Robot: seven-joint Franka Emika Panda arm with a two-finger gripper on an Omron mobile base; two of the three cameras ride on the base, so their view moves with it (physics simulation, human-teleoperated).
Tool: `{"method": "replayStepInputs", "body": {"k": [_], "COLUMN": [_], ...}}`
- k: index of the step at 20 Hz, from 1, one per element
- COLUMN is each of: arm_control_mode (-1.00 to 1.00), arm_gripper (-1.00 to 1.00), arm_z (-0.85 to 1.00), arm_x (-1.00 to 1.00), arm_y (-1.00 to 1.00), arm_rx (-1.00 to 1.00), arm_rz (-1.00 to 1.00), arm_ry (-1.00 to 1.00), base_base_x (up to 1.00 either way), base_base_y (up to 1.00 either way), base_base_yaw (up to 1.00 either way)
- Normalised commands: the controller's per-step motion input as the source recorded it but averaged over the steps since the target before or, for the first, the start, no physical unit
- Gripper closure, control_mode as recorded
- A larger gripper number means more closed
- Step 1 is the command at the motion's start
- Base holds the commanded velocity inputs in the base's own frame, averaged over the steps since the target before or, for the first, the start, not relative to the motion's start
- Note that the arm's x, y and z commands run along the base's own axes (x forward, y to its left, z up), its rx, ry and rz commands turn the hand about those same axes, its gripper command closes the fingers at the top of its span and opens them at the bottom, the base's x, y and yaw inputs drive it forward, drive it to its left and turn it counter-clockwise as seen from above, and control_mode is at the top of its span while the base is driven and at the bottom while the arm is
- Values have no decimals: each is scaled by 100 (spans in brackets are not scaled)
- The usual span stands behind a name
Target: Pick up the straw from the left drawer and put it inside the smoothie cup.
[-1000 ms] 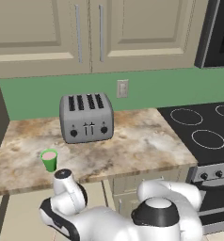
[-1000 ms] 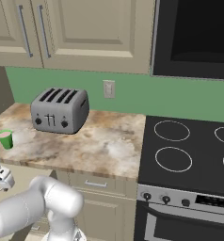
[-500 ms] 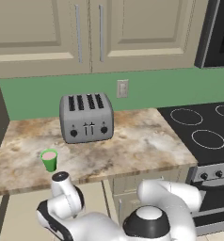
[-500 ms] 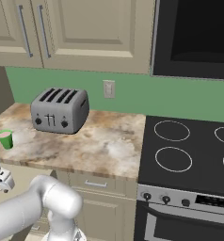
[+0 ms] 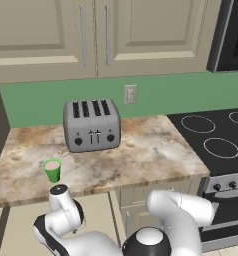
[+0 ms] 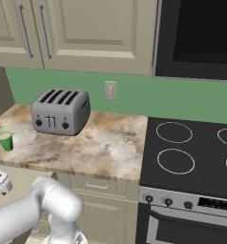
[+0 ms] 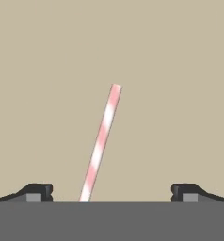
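Over at the far left of the marbled bench (image 5: 141,155), near its front edge, stands the smoothie cup (image 5: 52,170), small, bright green, upright, with pink showing at its top. From the right-hand base camera the cup sits at that same left end, well apart from everything else on the bench.

Just below the cup's stretch of bench the white arm bends down low in front of the cream cabinets, its wrist reaching beneath the bench edge.

Down there, seen along the hand, the claw (image 7: 112,190) is spread wide: its two dark fingertips (image 7: 37,192) stand far apart at the bottom corners, with nothing between them pinched. The straw (image 7: 100,141), thin and pale pink with lighter bands, lies on the plain beige floor of the left drawer (image 7: 170,70). It slants from low, left of centre, up toward the middle, closer to the left fingertip than the right. Its lower end runs out of sight at the bottom, so I cannot tell whether it touches the claw.

Moving right along the bench, the grey four-slot toaster (image 5: 91,125) sits toward the back, behind and to the right of the cup. On the green wall above is a white outlet (image 5: 130,93).

Furthest right is the black cooktop (image 5: 216,135), butted against the bench.
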Motion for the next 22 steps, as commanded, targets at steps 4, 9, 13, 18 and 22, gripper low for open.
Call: {"method": "replayStepInputs", "body": {"k": [4, 9, 13, 18, 22], "arm_control_mode": [-100, -100, -100, -100, -100], "arm_gripper": [-100, -100, -100, 100, 100], "arm_z": [-28, -27, -34, -41, -28], "arm_x": [1, 3, 0, -1, 0], "arm_y": [0, 5, 10, 9, 20], "arm_rx": [0, 0, 0, -1, 0], "arm_rz": [0, 0, 0, 0, 0], "arm_ry": [0, 0, 0, 0, -1], "base_base_x": [0, 0, 0, 0, 0], "base_base_y": [0, 0, 0, 0, 0], "base_base_yaw": [0, 0, 0, 0, 0]}}
